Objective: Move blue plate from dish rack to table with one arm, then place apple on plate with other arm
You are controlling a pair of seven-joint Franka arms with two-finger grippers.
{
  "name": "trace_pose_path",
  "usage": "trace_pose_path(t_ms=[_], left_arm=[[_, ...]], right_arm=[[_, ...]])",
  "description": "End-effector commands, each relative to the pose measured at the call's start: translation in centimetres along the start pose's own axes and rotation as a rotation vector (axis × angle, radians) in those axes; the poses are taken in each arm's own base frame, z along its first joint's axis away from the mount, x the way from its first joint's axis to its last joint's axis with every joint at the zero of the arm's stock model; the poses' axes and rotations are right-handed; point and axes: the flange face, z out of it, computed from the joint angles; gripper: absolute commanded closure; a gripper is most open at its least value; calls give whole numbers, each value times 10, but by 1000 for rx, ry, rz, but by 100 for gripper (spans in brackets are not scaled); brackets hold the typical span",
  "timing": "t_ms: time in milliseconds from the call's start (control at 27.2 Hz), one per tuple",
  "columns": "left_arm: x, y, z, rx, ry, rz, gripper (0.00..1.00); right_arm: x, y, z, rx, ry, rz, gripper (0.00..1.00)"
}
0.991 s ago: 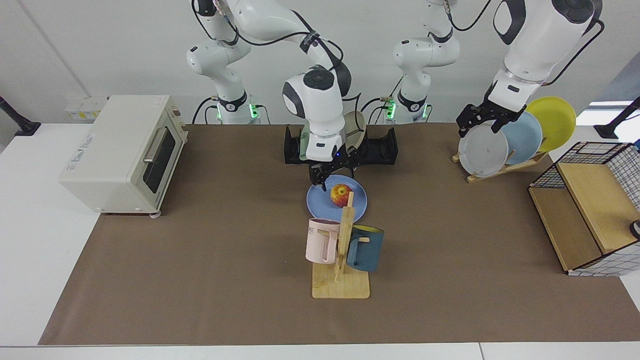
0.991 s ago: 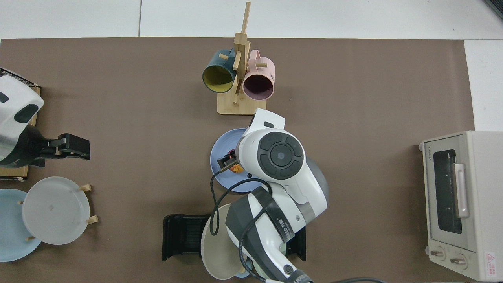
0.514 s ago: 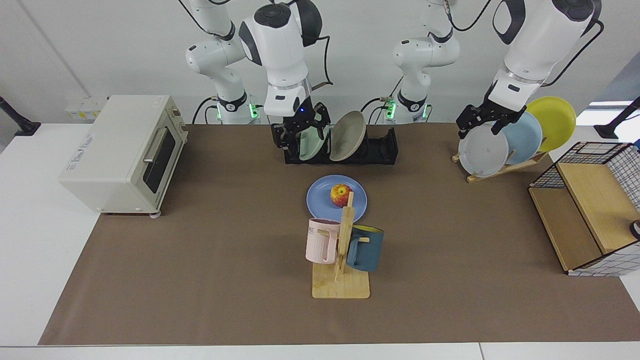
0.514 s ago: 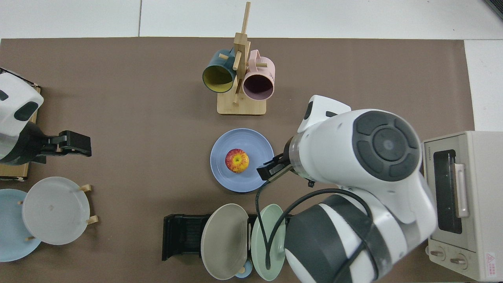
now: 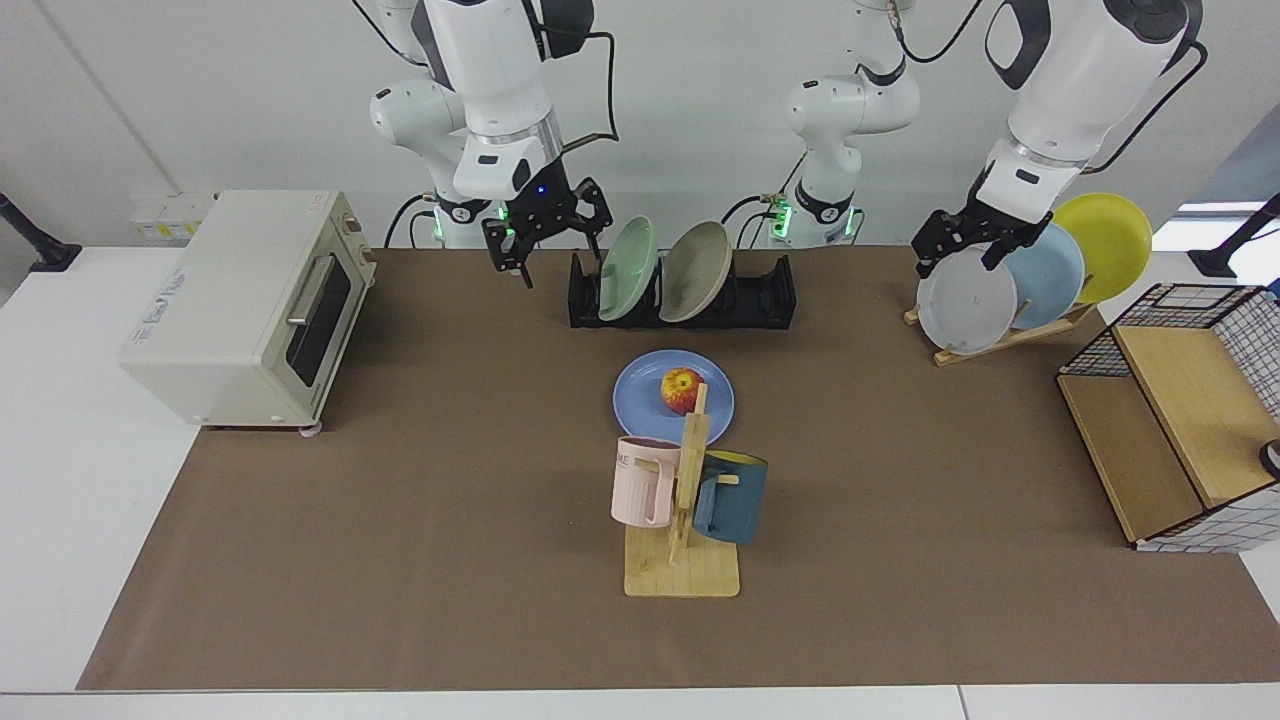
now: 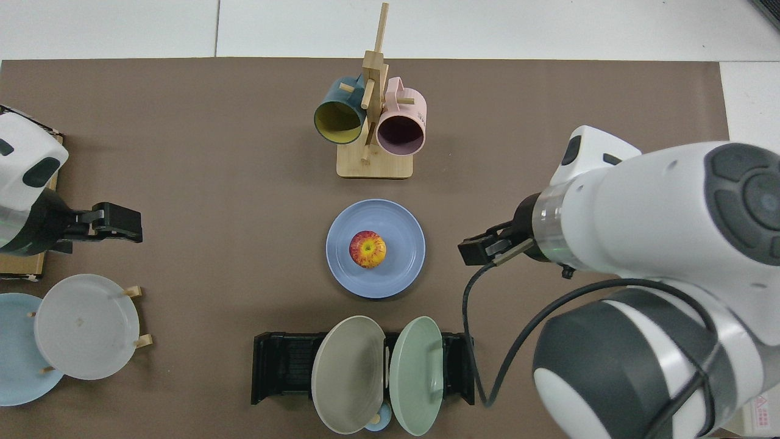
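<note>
The round periwinkle-blue plate (image 5: 673, 397) is seen lying flat on the wide brown mat of the big white table (image 5: 400, 520), just in front of the low black slotted dish rack (image 5: 770, 297). The small red and yellow apple (image 5: 682, 389) is seen sitting on the plate, near its middle. So both jobs look done, and nothing seems to be left but pulling the arms away. A pale green plate (image 5: 625, 269) and a beige plate (image 5: 694, 272) are held upright in the rack. The right gripper (image 5: 545, 238) is held up in the air beside the rack's end, well apart from the apple; its fingers are spread open and nothing is held in them. The left gripper (image 5: 960, 248) is held at the top edge of a grey plate (image 5: 965, 300) on a light wooden stand; it is open. On the pink mug (image 5: 640, 480) of the wooden mug tree (image 5: 685, 520), the letters "ME" can be read. The small writing on the cream toaster oven (image 5: 240, 305) cannot be read.
</note>
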Motion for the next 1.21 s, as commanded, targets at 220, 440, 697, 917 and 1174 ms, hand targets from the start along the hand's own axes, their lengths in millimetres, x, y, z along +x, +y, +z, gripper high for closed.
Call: trace_pose_path(t_ms=[220, 440, 697, 917, 1174], left_arm=[[2, -7, -1, -10, 16, 59, 0], [2, -6, -1, -10, 16, 48, 0], [2, -5, -1, -10, 16, 46, 0], [2, -4, 0, -10, 15, 49, 0], [2, -4, 0, -10, 15, 48, 0]], right_arm=[[-12, 133, -10, -29, 12, 221, 0], [-27, 187, -16, -63, 16, 313, 0], [-40, 221, -23, -125, 6, 345, 0], [-50, 224, -20, -123, -65, 352, 0], [-50, 220, -41, -129, -53, 351, 0]])
